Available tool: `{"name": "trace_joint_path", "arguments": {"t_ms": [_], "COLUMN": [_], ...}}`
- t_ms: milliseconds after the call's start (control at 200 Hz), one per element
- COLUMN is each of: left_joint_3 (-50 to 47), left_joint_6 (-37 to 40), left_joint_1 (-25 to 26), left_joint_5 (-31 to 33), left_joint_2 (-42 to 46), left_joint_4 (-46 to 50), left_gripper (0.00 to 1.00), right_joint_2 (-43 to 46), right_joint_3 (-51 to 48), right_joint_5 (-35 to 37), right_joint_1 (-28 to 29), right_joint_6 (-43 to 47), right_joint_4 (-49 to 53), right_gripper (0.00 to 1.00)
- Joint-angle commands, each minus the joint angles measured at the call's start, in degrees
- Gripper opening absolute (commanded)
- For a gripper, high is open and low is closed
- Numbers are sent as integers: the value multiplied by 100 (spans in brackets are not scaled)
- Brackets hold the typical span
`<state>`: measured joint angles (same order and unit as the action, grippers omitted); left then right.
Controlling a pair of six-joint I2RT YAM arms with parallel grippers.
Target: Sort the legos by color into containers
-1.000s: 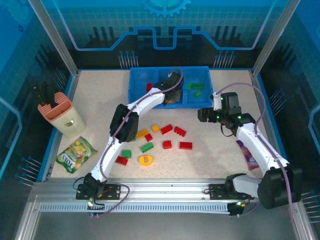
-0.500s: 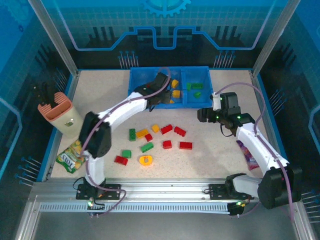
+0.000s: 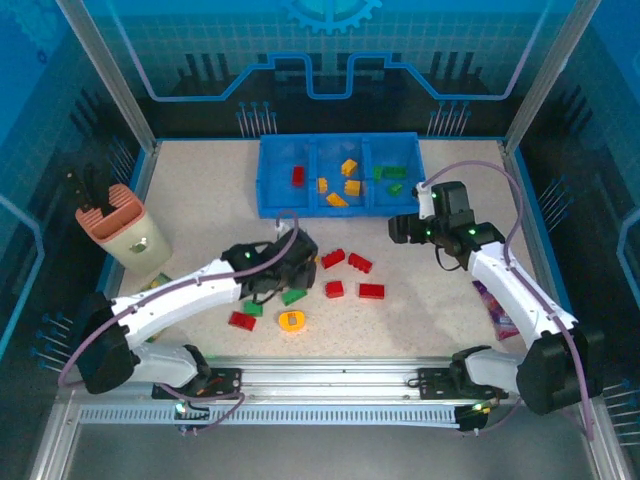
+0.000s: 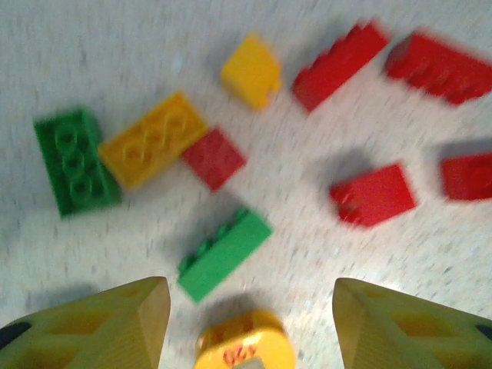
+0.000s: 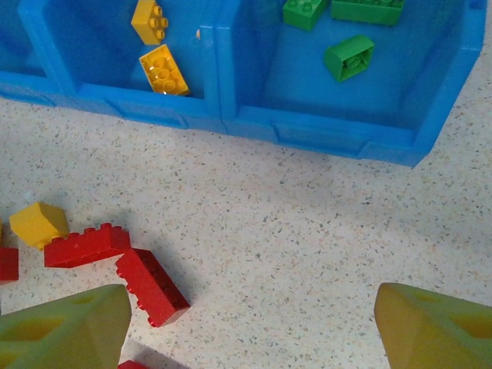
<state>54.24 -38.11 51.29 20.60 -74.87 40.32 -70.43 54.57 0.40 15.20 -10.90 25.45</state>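
Legos, small studded plastic bricks point(image 3: 360, 264): both jaws spread, empty; pick step, left jaws likely must lower onto green brick point(image 4: 224, 254) just ahead.

The tray point(image 3: 312, 212) sits at the far middle of the worktop point(image 3: 200, 190), with legos point(image 3: 351, 187) in all three of its compartments point(image 3: 282, 192). Loose legos point(image 3: 334, 289) lie in front of it, the left end effector point(image 3: 288, 264) above them. The right end effector point(image 3: 400, 229) hangs before the tray's right end. A utensil holder point(image 3: 125, 235) stands at the left edge.

Speckled beige tabletop point(image 3: 420, 320), blue patterned walls point(image 3: 200, 40), aluminium frame point(image 3: 330, 372)
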Motion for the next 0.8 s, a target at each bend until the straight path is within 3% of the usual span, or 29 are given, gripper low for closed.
{"name": "trace_joint_path", "arguments": {"t_ms": [0, 180, 355, 555, 796], "left_joint_3": [-265, -455, -584, -761, -598], "left_joint_6": [-908, -839, -579, -658, -817], "left_joint_1": [232, 373, 408, 424, 608], "left_joint_5": [139, 58, -249, -404, -427], "left_joint_2": [131, 80, 19, -188, -1126], "left_joint_4": [178, 111, -10, -167, 79], "left_gripper": [60, 68, 92, 93, 93], "right_joint_2": [-28, -25, -34, -45, -183], "right_joint_3": [177, 160, 192, 243, 324], "right_joint_5": [136, 239, 324, 434, 495], "right_joint_1": [141, 240, 304, 328, 365], "right_joint_6": [51, 17, 26, 78, 105], "right_joint_4": [46, 107, 185, 276, 336], "right_gripper": [84, 84, 84, 84, 84]}}
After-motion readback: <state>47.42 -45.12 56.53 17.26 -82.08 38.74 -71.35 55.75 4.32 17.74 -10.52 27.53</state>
